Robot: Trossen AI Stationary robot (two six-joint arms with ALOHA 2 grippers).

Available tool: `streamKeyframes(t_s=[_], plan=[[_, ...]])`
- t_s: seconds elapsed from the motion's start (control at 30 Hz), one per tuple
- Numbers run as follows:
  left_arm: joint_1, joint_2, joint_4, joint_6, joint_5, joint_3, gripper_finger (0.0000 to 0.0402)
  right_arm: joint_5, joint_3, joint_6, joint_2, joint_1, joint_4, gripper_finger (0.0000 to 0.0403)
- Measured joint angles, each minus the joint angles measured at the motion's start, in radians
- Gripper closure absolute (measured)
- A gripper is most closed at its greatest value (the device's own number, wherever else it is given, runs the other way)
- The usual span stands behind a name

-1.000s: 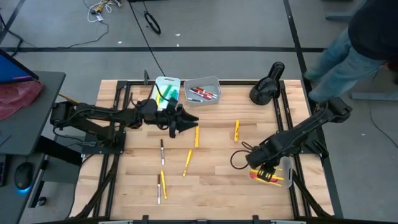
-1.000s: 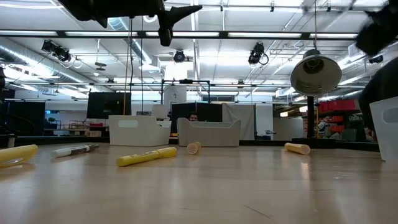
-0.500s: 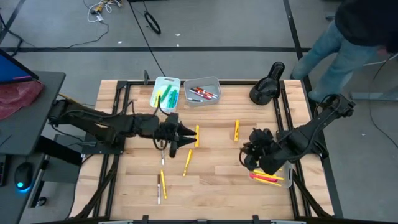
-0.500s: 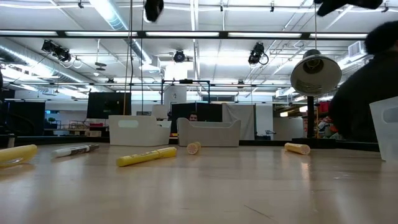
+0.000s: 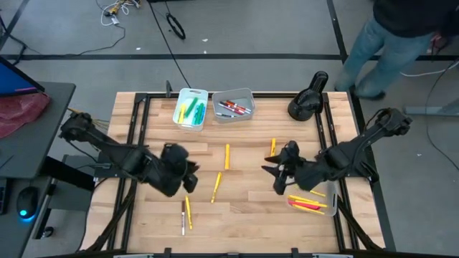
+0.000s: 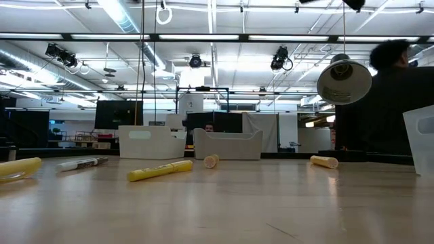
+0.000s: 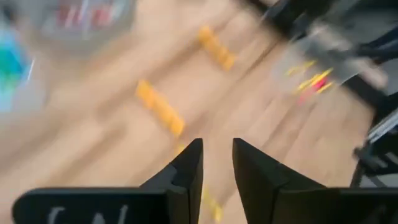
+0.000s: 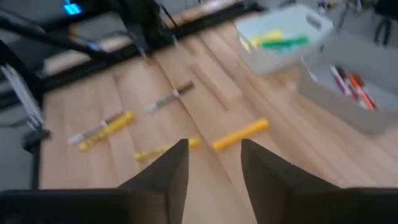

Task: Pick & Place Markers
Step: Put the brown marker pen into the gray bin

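From above, my left gripper and right gripper hover empty over the bench, fingers slightly parted. Loose yellow markers lie between them; only the low view hides both grippers.

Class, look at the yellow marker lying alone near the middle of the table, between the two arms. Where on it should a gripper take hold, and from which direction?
Grip the yellow marker around mid-barrel, coming straight down from above. It lies flat on the table pointing toward the bins, so the fingers should close across its thin width. Both sides look clear, and the open right gripper hovers closest.
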State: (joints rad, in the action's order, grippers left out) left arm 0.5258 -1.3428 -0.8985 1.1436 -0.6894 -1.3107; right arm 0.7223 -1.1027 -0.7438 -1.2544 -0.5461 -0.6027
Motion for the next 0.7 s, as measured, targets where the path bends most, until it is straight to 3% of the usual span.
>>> streamKeyframes(t_s=[0.17, 0.33, 0.57, 0.7], plan=[[0.071, 0.000, -0.196, 0.474, 0.121, 0.112, 0.0326, 0.004, 0.000, 0.090, 0.043, 0.036, 0.072, 0.0225], [0.086, 0.000, -0.142, 0.826, 0.217, 0.318, 0.0290, -0.001, 0.000, 0.105, 0.074, 0.050, 0.086, 0.0199], [-0.006, -0.001, 0.204, 0.886, 0.270, 0.585, 0.0167, -0.007, 0.000, 0.143, 0.086, 0.049, 0.086, 0.0186], [-0.065, -0.001, 0.301, 0.882, 0.278, 0.676, 0.0145, -0.020, 0.000, 0.173, 0.086, 0.049, 0.086, 0.0187]])
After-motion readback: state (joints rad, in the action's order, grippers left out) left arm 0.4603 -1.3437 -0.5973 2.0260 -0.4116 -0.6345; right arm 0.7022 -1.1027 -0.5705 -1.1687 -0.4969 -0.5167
